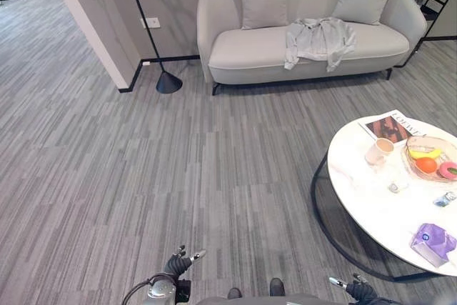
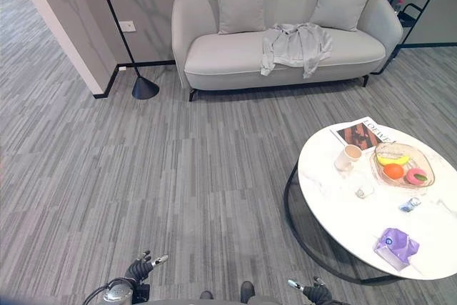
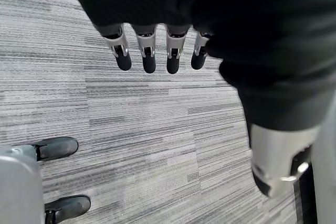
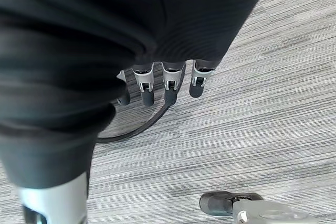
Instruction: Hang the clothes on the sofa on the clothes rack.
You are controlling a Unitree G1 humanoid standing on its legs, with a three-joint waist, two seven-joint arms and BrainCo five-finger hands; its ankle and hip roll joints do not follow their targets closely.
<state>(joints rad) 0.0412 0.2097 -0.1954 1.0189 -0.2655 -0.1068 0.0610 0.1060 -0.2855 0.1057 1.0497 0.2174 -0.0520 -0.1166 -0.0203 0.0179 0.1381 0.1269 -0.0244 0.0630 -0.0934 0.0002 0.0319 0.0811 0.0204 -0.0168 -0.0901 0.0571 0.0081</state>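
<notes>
- Left eye view: the left hand (image 1: 180, 262) hangs low at the bottom edge, fingers relaxed and empty; the right hand (image 1: 350, 287) shows at the lower right, likewise holding nothing. The clothes (image 1: 318, 38), a pale grey garment, lie crumpled on the seat of the sofa (image 1: 243, 51), one part draping over its front edge, well apart from both hands.
- Right eye view: the round white table (image 2: 343, 205) stands between the robot's right side and the sofa, carrying a cup (image 2: 350, 156), a fruit bowl (image 2: 401, 165) and a purple pack (image 2: 396, 245). A floor lamp (image 2: 143, 88) stands by the sofa's left end. A walk straight toward the garment could clip the table's rim and upset the cup.
- Left wrist view: the fingers (image 3: 148, 56) hang straight above the carpet, gripping nothing.
- Right wrist view: the fingers (image 4: 169, 90) point down, loose and empty.
- The clothes rack cannot be made out, so where the garment must go is unknown. The garment's collar and sleeves are hard to tell apart, which could lead to a poor grasp.
</notes>
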